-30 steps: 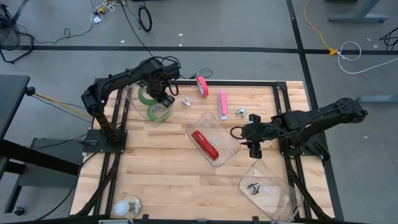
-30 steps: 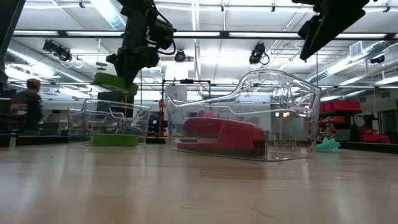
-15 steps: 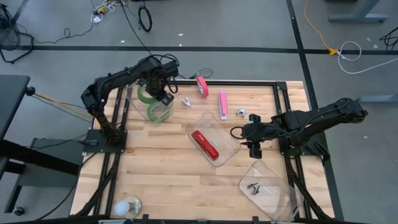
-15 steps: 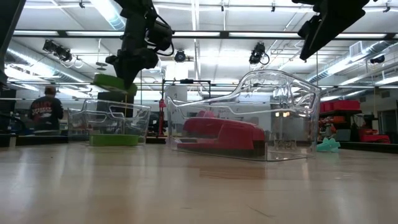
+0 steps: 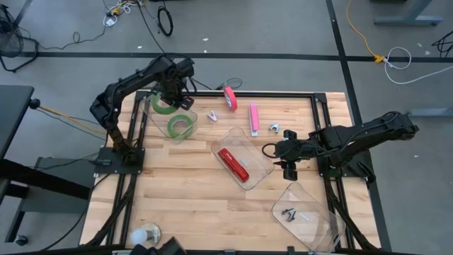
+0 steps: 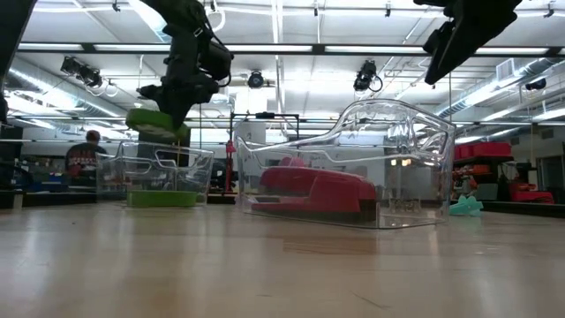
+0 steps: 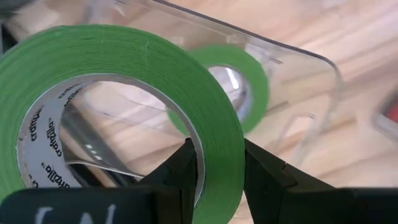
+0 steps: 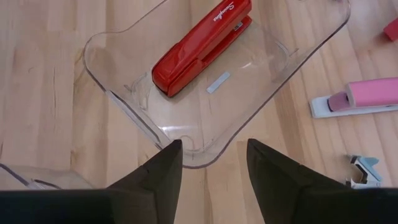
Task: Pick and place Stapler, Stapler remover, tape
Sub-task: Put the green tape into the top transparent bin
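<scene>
Though clear tray walls blur the low view, the red stapler (image 6: 318, 190) lies in the middle tray (image 5: 263, 172). Beside it the right gripper (image 5: 289, 168) hangs open, holding nothing. Farther off, the left gripper (image 7: 219, 165) clamps a green tape roll (image 7: 118, 56) above the far-left tray (image 7: 311, 87), where a second roll (image 5: 180, 127) lies.

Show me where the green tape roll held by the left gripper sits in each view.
High view: held tape roll, far-left part of the table, over the clear tray.
Low view, raised above that tray at left.
Left wrist view, filling the foreground, clamped between the fingers.
Right wrist view: not in it.
Shared landmark: second green roll lying in the tray.
</scene>
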You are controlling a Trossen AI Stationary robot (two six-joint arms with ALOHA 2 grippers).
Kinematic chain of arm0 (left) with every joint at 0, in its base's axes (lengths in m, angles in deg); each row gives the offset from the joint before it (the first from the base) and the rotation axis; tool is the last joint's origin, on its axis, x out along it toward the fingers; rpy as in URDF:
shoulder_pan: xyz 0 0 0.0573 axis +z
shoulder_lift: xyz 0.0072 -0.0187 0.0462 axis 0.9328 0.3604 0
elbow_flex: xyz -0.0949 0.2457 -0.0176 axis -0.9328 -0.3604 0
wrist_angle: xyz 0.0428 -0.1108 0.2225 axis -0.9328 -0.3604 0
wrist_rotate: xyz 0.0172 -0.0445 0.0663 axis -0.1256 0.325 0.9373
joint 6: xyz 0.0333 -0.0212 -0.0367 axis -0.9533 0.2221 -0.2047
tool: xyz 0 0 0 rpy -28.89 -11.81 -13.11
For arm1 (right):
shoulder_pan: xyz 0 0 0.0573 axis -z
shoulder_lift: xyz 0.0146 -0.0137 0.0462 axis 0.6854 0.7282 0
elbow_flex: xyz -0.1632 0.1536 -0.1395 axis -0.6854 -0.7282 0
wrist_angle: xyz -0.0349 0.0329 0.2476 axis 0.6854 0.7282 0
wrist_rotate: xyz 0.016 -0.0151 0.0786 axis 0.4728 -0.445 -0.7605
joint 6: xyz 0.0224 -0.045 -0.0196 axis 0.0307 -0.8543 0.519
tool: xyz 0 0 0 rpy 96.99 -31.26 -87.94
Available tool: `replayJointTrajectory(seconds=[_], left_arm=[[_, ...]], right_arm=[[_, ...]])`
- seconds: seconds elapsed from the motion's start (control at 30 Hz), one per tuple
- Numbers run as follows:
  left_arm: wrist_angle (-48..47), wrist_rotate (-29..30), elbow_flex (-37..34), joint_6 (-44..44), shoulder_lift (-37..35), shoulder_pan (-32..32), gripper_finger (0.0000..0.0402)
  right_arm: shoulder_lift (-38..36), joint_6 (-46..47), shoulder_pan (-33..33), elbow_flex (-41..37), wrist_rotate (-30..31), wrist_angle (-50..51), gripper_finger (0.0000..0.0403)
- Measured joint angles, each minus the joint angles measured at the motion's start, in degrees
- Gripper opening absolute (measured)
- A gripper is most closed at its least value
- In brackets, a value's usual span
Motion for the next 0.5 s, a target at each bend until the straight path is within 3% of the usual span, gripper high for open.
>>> replayJointTrajectory(seconds=[0.4,0.5], left_arm=[[-0.4,-1.1,-1.1,1.9,0.0,-4.6,0.0113],[0.3,1.2,-3.6,2.1,0.0,-5.7,0.0113]], right_arm=[[0.0,0.2,0.0,0.0,0.0,0.0,0.0181],[0.0,0.2,0.0,0.0,0.0,-0.1,0.0181]])
